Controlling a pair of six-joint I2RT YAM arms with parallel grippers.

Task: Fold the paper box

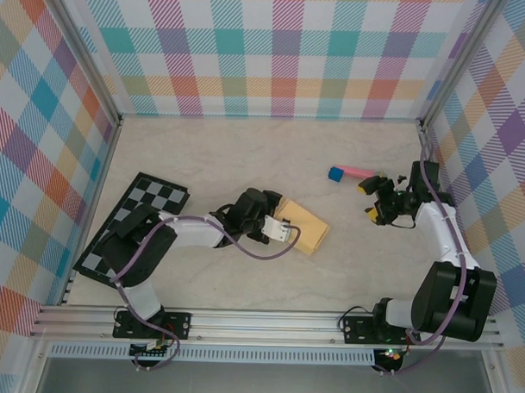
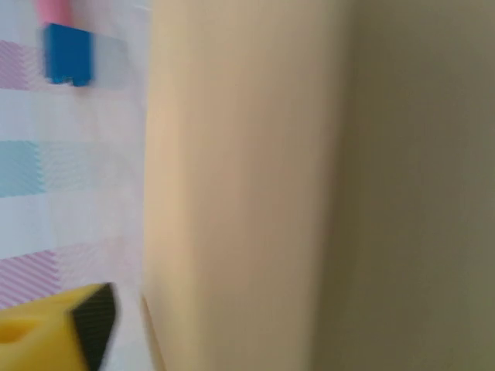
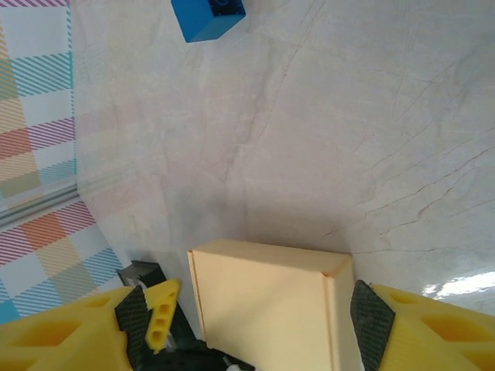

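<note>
Nearest us, the left arm [image 1: 192, 233] reaches out from the front edge across the lower part of the black-and-white checkered board [image 1: 163, 196], which lies slanted beside the left wall. The arm ends in the left gripper [image 1: 283, 229], which meets the left edge of the paper box [image 1: 309, 233]. The box lies flat on the pale marbled table [image 1: 247, 144], a little right of centre and turned at an angle to the table's edges. In the left wrist view the card is a close, blurred yellow-orange surface. There we see one yellow finger [image 2: 42, 334] with its black pad out at the lower left, and a strip of table shows between it and the card. We therefore read these jaws as spread and clamped on nothing; the other finger we cannot make out. To the right of the box and apart from it, the right gripper [image 1: 368, 201] hangs with its two yellow fingertips well apart and nothing between them. Its wrist view looks past both fingers [image 3: 54, 340] to the box, which shows there as a folded block with a broad top face and a narrow side face. Just beyond the right gripper lies the pink stick [image 1: 360, 172], its blue end [image 1: 335, 174] pointing left. Behind everything stand the plaid walls [image 1: 276, 50].
</note>
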